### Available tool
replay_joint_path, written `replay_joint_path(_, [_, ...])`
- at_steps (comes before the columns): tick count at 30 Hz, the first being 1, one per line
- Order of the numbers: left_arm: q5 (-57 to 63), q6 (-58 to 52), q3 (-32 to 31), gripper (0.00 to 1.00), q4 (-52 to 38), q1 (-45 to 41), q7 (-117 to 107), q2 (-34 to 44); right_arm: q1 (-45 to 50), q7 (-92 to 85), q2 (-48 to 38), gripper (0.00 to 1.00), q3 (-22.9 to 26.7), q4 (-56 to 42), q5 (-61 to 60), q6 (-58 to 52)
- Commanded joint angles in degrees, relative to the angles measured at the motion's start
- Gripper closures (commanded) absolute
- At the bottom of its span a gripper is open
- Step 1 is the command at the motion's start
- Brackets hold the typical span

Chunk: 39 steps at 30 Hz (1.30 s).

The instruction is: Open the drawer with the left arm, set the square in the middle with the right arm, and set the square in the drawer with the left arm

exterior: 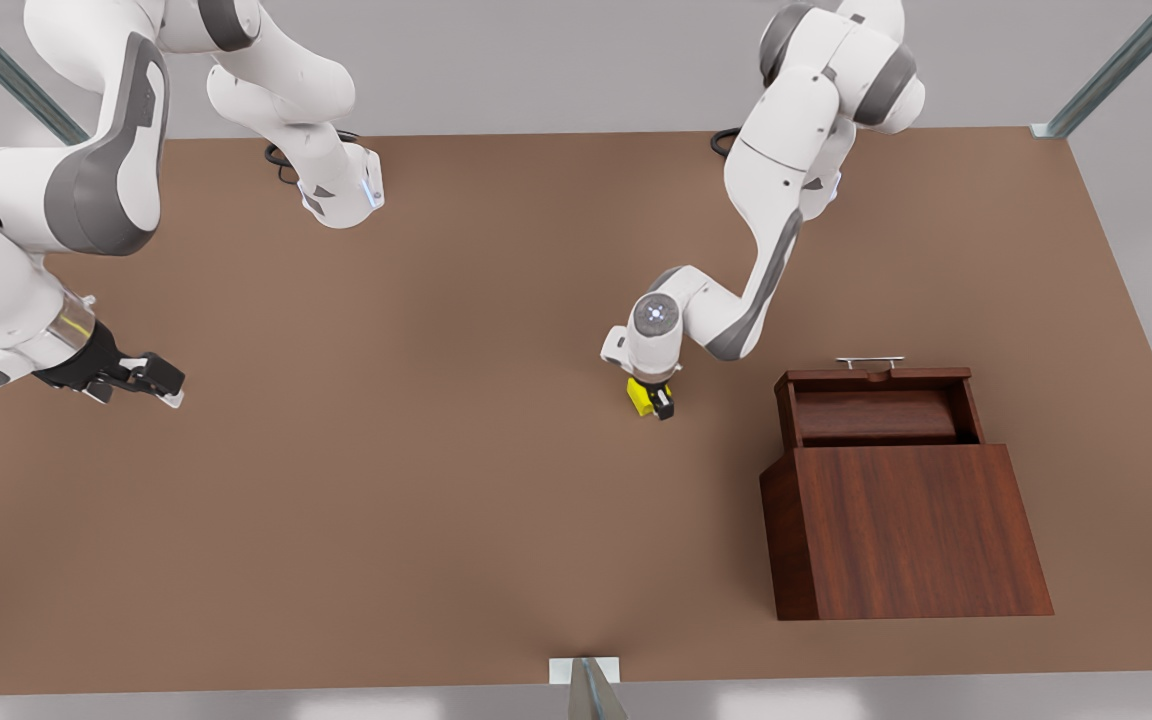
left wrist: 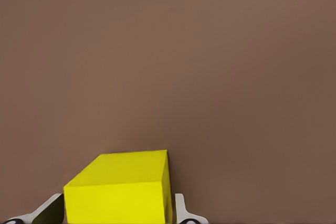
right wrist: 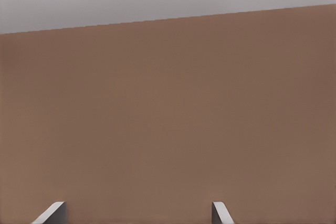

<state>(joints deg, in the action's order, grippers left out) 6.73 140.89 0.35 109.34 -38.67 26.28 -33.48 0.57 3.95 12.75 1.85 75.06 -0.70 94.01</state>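
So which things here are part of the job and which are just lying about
In the job:
yellow square, held in the left pincer
open drawer
right pincer, empty, waiting apart

Lying about:
nothing except the cabinet body and table

arms (exterior: pixel 776 180): chunky white shells, grey joint covers | wrist cap (exterior: pixel 653 315): grey disc, little blue-white light | grippers (exterior: pixel 158 385): black bodies, pale fingertip pads (right wrist: pixel 52 212) | bases: black cables (exterior: pixel 281 160) looped behind

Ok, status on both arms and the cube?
Left gripper shut on yellow cube, mid-table. Right gripper open, waiting at table edge. Drawer open, path clear.
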Motion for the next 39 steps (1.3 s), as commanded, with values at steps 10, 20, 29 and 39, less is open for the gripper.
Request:
replay_joint_path(10, [-0.5, 0.2, 0.0, 0.30, -0.1, 0.0, -0.6, -0.4, 0.0, 0.0, 0.0, 0.00, 0.1, 0.0, 0.0, 0.2])
replay_joint_path(20, [-5.4, -17.9, 0.5, 0.30, -5.8, 0.2, -1.1, 11.3, 0.0, 0.0, 0.2, 0.00, 0.0, 0.0, -0.1, 0.6])
replay_joint_path(29, [-11.0, -35.7, 11.9, 0.30, -15.6, 0.4, 10.8, 17.6, 0.0, 0.0, 0.2, 0.00, 0.0, -0.1, 0.0, 0.5])
replay_joint_path(39, [-11.5, -36.7, 28.3, 0.29, -13.1, 1.0, 38.4, 16.4, -0.7, -0.1, -0.2, 0.00, 0.2, -0.1, 0.1, 0.4])
